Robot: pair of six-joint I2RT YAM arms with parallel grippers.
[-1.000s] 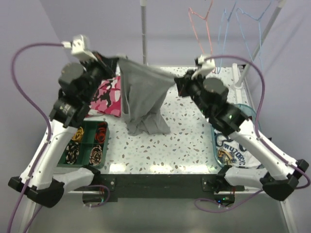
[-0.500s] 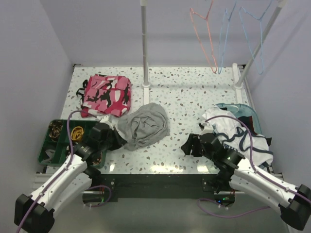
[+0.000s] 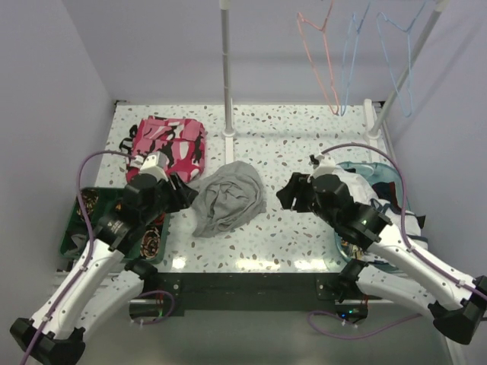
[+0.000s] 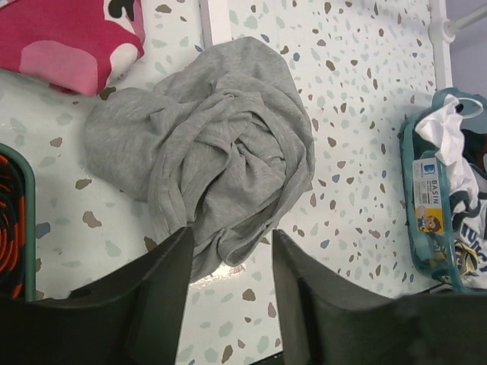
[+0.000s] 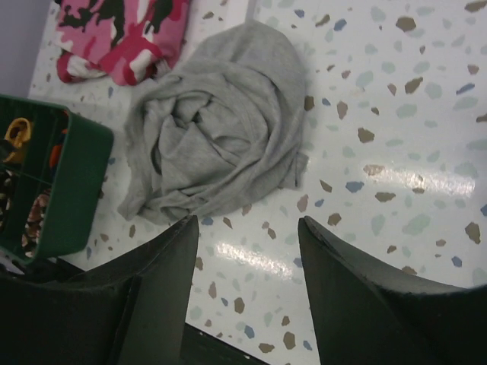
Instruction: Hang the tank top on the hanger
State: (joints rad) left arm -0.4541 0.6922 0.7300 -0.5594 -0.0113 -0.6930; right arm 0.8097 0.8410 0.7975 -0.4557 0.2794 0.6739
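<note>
The crumpled heather-grey cotton tank top [image 3: 227,199] is lying on the speckled tabletop [image 3: 304,144] between the arms. The left fingers [image 4: 156,304] and right fingers [image 5: 163,289] are hovering spread apart, grasping nothing. The thin pink-red wire hanger [image 3: 323,61] is hanging above the far right.

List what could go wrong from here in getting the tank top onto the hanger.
1. The tank top lies crumpled, straps buried; the open left hand or right hand may pinch several layers, leaving no opening free.
2. The hanger hangs high beside blue hangers; lifting it off may snag a neighbour.
3. The green tray sits near the heap; the left hand may bump it.
</note>
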